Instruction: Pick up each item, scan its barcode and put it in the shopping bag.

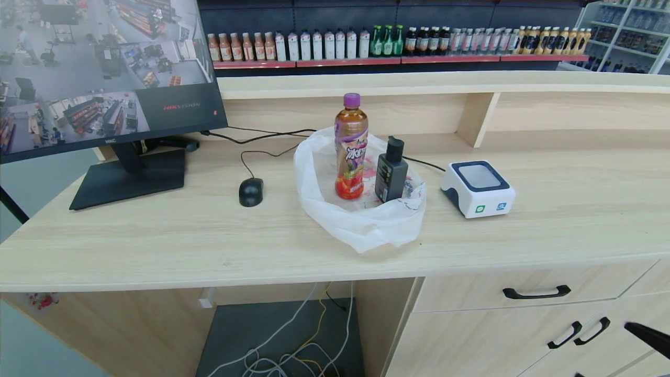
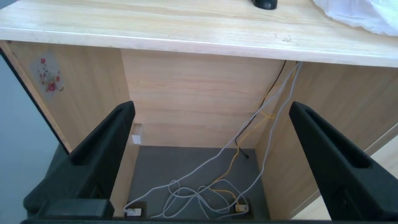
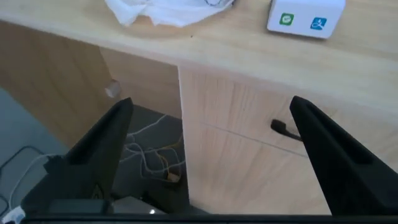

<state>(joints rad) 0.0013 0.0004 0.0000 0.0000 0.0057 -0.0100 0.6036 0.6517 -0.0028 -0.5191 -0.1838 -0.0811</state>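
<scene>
A tall drink bottle [image 1: 350,147] with a purple cap and a dark pump bottle [image 1: 391,172] stand upright inside the white plastic shopping bag [image 1: 361,220] in the middle of the wooden counter. The white barcode scanner [image 1: 477,187] sits just right of the bag; its front [image 3: 306,16] and the bag's edge [image 3: 163,10] show in the right wrist view. My left gripper [image 2: 211,140] is held open just above counter height, short of the front edge, in front of the cable-filled knee space. My right gripper [image 3: 211,137] is open too, in front of the drawer cabinet, holding nothing.
A monitor [image 1: 99,68] on a black stand occupies the counter's left, with a black mouse [image 1: 250,191] and cable beside it. A raised shelf [image 1: 445,84] runs along the counter's back. Drawers with black handles [image 1: 536,293] are below right; loose cables [image 2: 205,186] lie under the counter.
</scene>
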